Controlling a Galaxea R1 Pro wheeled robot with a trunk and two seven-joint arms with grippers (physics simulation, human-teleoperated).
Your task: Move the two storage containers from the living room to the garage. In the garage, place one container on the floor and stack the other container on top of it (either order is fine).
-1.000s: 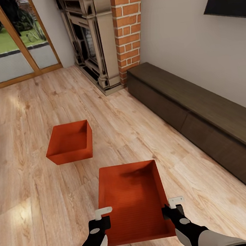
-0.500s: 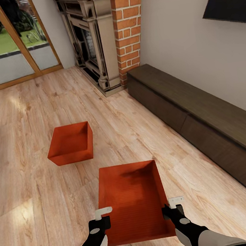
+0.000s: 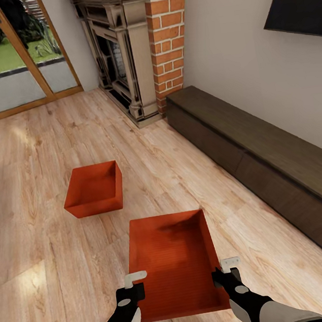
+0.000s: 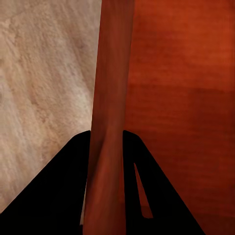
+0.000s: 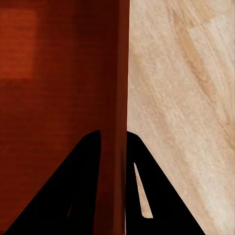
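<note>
Container [image 3: 175, 264] base hidden; both grippers pinch walls.

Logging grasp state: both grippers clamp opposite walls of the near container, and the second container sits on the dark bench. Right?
Not quite. The second container sits on the wood floor, as the head view shows. Both the left gripper and right gripper do clamp the near container.
</note>
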